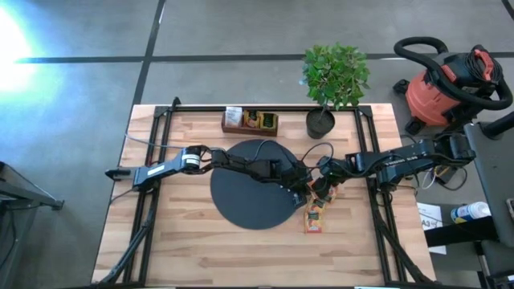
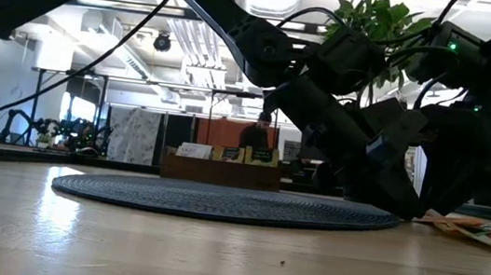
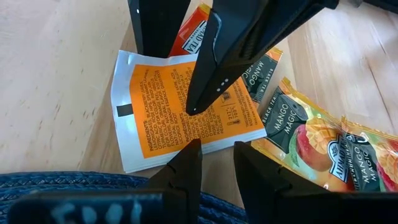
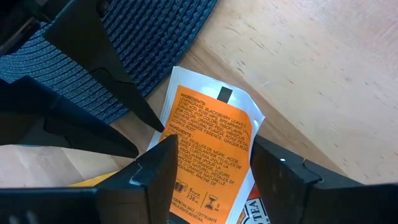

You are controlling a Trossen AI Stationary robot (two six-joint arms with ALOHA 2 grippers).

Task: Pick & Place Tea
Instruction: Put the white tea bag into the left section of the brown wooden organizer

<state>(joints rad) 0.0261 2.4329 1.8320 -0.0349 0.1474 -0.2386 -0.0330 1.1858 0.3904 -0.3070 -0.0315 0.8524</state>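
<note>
Both grippers converge at the right rim of the black mat (image 1: 255, 194), toward the desk's right edge. The white-and-orange sachet (image 3: 186, 112) lies flat on bare wood just off the mat's rim, printed back up, with more sachets (image 3: 323, 146) beside it and partly overlapping, toward the right edge.

Left gripper (image 3: 216, 163): jaws parted by a narrow gap, tips at the sachet's near edge, nothing between them that I can see. Right gripper (image 4: 214, 165): jaws wide apart, straddling the same sachet from the opposite side, nothing held. The two sets of fingers sit very close to each other.

Handling, my judgement: paper envelope, very light, thin, limp, likely to slide on the smooth planks rather than lift. It lies flush, so a straight pinch from above may skate off. Best hold is probably the white sealed border at an edge or corner, where one finger could get under while the other arm pins it. It should crease easily and is not fragile otherwise.

Textures: mat is ribbed woven fabric, round; desk is pale jointed wood; neighbouring sachets look glossy. Wooden compartment box (image 1: 250, 121) stands at the far edge.
</note>
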